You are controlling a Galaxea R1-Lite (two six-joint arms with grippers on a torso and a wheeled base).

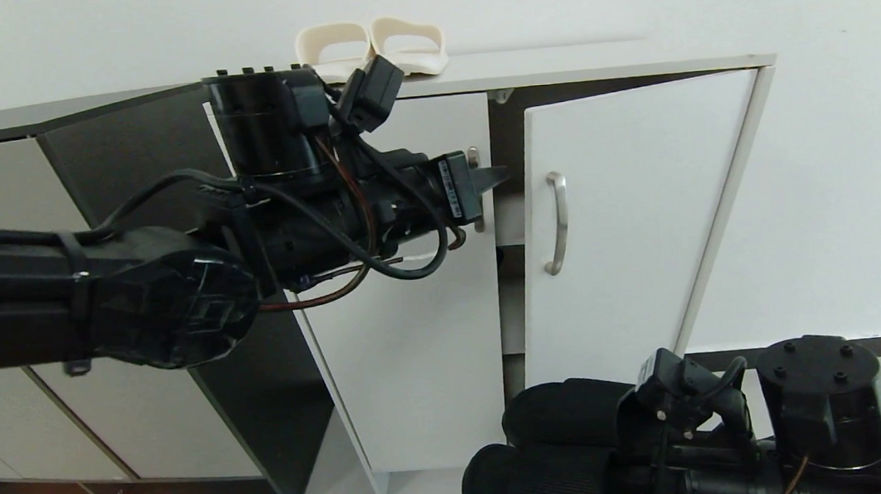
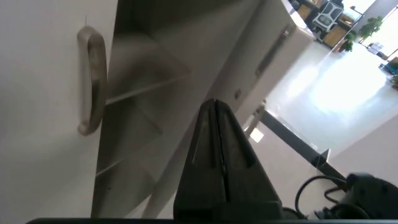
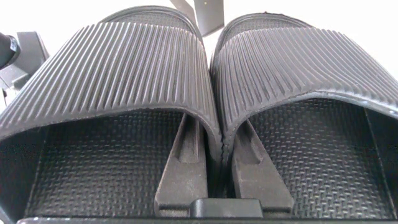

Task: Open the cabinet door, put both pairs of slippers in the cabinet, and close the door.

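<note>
A white cabinet point(image 1: 590, 62) stands against the wall. Its right door point(image 1: 625, 226) is swung partly open, and its left door point(image 1: 416, 342) looks closed. My left gripper point(image 1: 497, 175) is shut and empty, its tip at the gap between the doors, just beside the left door's handle point(image 2: 93, 81). From the left wrist, the shut gripper point(image 2: 216, 109) points past the shelves, toward the inner side of the open door. A cream pair of slippers point(image 1: 372, 46) lies on the cabinet top. Low in front of the open door, my right gripper point(image 3: 219, 155) is shut on the touching inner walls of the black slippers point(image 1: 555, 440).
A dark cabinet point(image 1: 131, 144) with pale panels adjoins the white one on its left. The open door's metal handle point(image 1: 559, 223) faces me. White wall lies right of the cabinet, with a dark skirting strip point(image 1: 820, 348) below.
</note>
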